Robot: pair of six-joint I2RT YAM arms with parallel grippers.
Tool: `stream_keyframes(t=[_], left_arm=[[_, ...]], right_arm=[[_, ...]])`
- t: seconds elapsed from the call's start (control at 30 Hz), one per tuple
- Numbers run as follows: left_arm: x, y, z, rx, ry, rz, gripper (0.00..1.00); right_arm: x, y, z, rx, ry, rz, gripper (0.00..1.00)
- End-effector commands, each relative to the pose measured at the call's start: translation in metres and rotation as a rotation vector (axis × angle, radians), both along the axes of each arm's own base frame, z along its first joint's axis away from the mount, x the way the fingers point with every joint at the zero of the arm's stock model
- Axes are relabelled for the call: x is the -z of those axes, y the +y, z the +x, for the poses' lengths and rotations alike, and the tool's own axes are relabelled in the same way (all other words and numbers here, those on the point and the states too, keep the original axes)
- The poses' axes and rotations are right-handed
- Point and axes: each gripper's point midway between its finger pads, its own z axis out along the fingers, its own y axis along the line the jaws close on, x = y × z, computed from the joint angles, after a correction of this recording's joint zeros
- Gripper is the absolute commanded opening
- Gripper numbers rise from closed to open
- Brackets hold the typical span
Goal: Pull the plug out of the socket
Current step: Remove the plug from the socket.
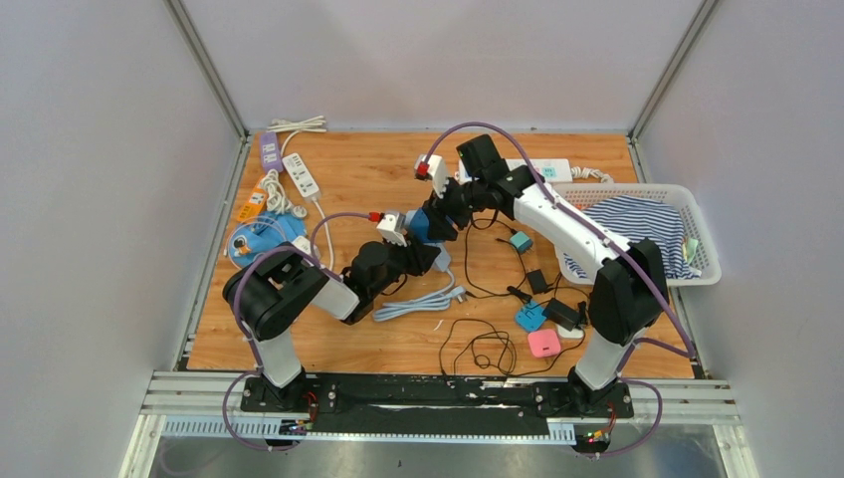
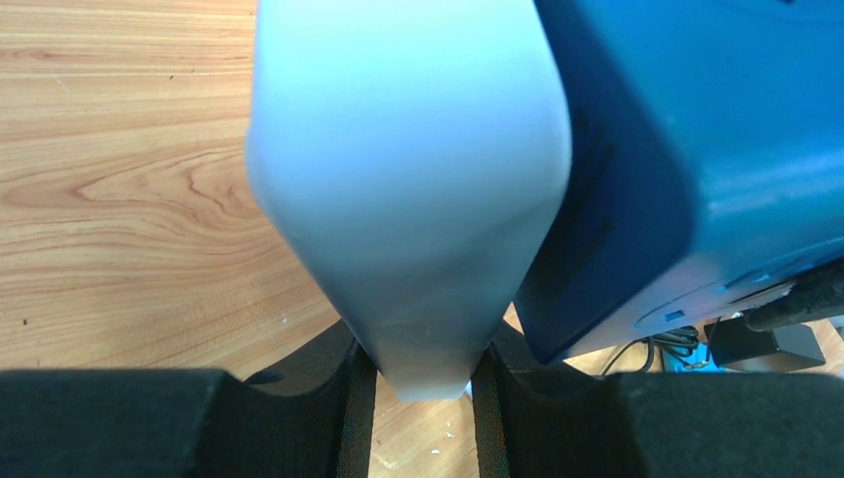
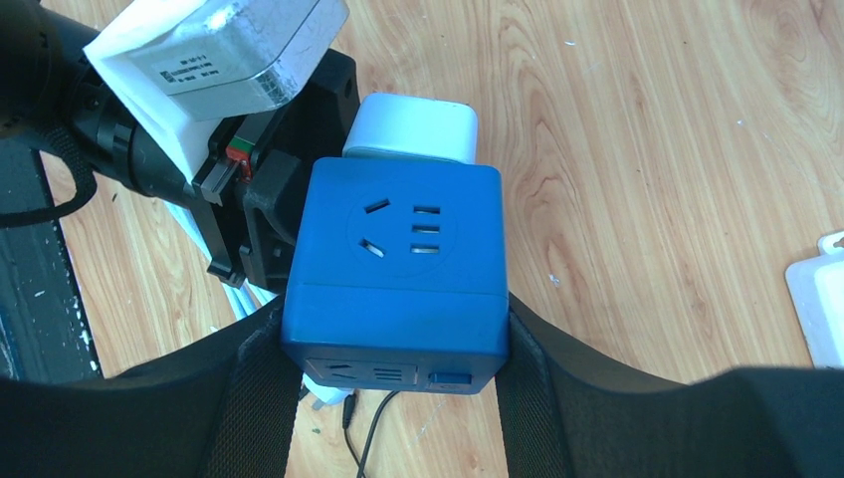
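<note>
Centrally on the desk, the two end effectors met around the task hardware. The left end effector was closed to a narrow span on the white plug, with one finger on each side of the plug's near end. The plug body extended straight out from between the fingers.

The right end effector was closed at a medium span on the blue cube socket. It gripped two opposite side faces, and an outlet face was turned toward the wrist camera. The plug sat close to the socket face farthest from the right end effector, with a small gap visible between them.

In the top view the socket lay between the two end effectors. It was held up off the desk.

A white basket holding striped cloth stood at the desk's right edge. Power strips lay near the far left corner.
</note>
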Motion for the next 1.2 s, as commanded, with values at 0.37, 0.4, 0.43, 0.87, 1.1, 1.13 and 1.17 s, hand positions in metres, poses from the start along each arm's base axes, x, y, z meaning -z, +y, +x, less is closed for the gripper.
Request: stream_keyframes(t=[0.37,0.4,0.43,0.87,1.1,1.13,1.17], left_arm=[[0.009,0.006,0.003,-0.027,0.0,0.043,0.0],[0.008,0.006,0.003,-0.028,-0.001,0.042,0.0],[0.009,0.006,0.004,-0.031,0.001,0.043,0.0],[0.021,0.016,0.011,-0.106,0.046,0.079,0.0],[0.027,0.023,0.014,-0.145,0.066,0.094,0.0],[0.027,0.023,0.014,-0.147,0.069,0.096,0.0],[0.026,0.023,0.014,-0.149,0.068,0.095,0.0]], right_arm=[[-0.015,-0.006,-0.072,-0.312,0.148,0.135,0.0],[-0.015,-0.007,-0.072,-0.309,0.147,0.134,0.0],[-0.014,-0.008,-0.071,-0.305,0.147,0.133,0.0],[0.014,-0.022,-0.001,0.076,0.072,-0.015,0.0],[-0.009,-0.017,-0.051,-0.174,0.136,0.14,0.0],[-0.014,-0.019,-0.057,-0.199,0.144,0.168,0.0],[-0.017,-0.021,-0.06,-0.213,0.147,0.192,0.0]])
